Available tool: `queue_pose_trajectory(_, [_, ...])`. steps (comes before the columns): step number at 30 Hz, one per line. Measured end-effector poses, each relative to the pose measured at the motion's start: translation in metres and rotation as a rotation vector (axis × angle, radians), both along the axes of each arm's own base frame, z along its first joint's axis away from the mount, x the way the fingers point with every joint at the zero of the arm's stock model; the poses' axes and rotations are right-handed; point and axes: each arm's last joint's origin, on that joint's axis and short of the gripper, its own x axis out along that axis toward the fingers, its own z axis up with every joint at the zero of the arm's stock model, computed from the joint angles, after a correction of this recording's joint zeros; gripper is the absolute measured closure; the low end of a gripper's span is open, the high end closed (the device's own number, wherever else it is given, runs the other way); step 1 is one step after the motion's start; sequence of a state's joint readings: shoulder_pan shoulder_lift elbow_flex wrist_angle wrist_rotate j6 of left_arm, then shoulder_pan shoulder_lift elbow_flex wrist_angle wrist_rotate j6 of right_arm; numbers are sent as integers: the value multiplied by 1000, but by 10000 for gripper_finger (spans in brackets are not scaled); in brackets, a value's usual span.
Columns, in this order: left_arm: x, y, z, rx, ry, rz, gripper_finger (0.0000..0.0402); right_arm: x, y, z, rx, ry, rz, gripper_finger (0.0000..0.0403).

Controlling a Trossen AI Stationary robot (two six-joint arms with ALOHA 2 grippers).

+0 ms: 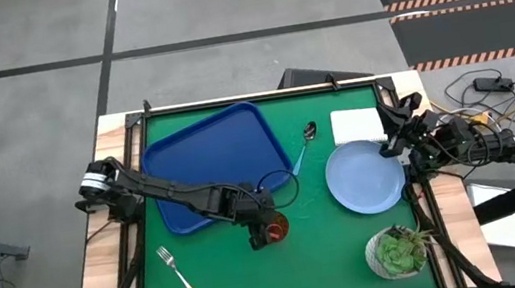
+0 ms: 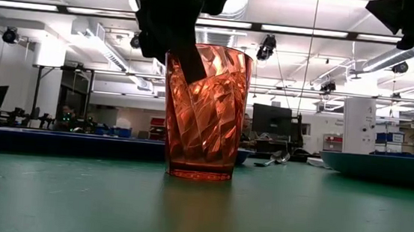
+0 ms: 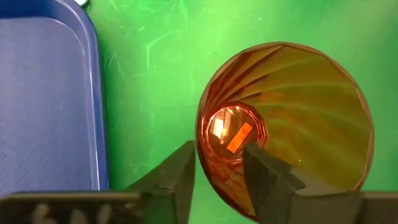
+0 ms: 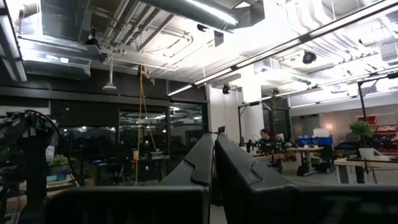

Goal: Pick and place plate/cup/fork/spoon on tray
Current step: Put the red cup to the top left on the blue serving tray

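The red-brown cup (image 1: 275,227) stands upright on its base on the green table, just off the dark-blue tray's (image 1: 190,164) near right corner. My left gripper (image 3: 219,168) is open and comes down over the cup's rim (image 3: 200,134), one finger inside (image 2: 191,60) and one outside. The light-blue plate (image 1: 365,176) lies flat at the right. The spoon (image 1: 304,148) lies between tray and plate. The fork (image 1: 179,274) lies near the front left. My right gripper (image 1: 391,125) is shut and waits at the table's right edge.
A white rectangular block (image 1: 357,126) lies behind the plate. A green potted plant (image 1: 399,250) stands at the front right. A thin black cable loops over the table by the tray's right edge (image 1: 278,183). Green table (image 1: 247,287) shows in front of the cup.
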State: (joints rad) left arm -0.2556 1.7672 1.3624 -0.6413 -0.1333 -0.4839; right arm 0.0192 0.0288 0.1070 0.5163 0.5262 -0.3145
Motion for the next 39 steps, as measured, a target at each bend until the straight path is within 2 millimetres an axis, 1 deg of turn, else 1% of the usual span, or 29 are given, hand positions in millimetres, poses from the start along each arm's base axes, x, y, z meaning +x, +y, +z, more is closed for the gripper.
queue_pose_trajectory(6, [0,2,0,0,3,7,384,0,0,0,0,6,0,394])
queue_pose_trajectory(8, [0,4,0,-2,4,12,395,0,0,0,0,6,0,394])
queue_pose_trajectory(12, [0,7,4,-7,-5,19,395,0,0,-1,0,8,0,394])
queue_pose_trajectory(13, [-1,8,7,-15,-13,19,397,0,0,-1,0,9,0,394])
queue_pose_trajectory(16, [-7,14,25,-37,-64,29,399,1,0,-1,0,10,0,394])
queue_pose_trajectory(20, [-24,25,60,-49,-167,57,400,1,0,-1,-1,14,0,394])
queue_pose_trajectory(22, [-36,34,73,-8,-200,103,400,1,0,-1,-1,15,0,394])
queue_pose_trajectory(24, [-55,44,83,64,-198,184,400,1,0,-1,-2,17,0,394])
queue_pose_trajectory(26, [-76,56,88,130,-169,322,400,1,0,-1,-1,17,-1,394])
queue_pose_trajectory(28, [-101,69,88,190,-134,513,400,1,0,-1,-1,18,0,394])
queue_pose_trajectory(30, [-125,81,86,224,-120,725,401,1,0,-1,-1,18,0,394])
queue_pose_trajectory(32, [-151,92,81,214,-105,947,401,1,0,-1,-1,18,0,394])
queue_pose_trajectory(34, [-172,99,74,184,-96,1113,401,1,0,-1,-1,18,0,394])
queue_pose_trajectory(36, [-186,102,67,165,-108,1183,401,1,0,-1,-1,18,0,394])
queue_pose_trajectory(39, [-199,106,56,163,-100,1221,401,1,0,-1,-1,18,0,394])
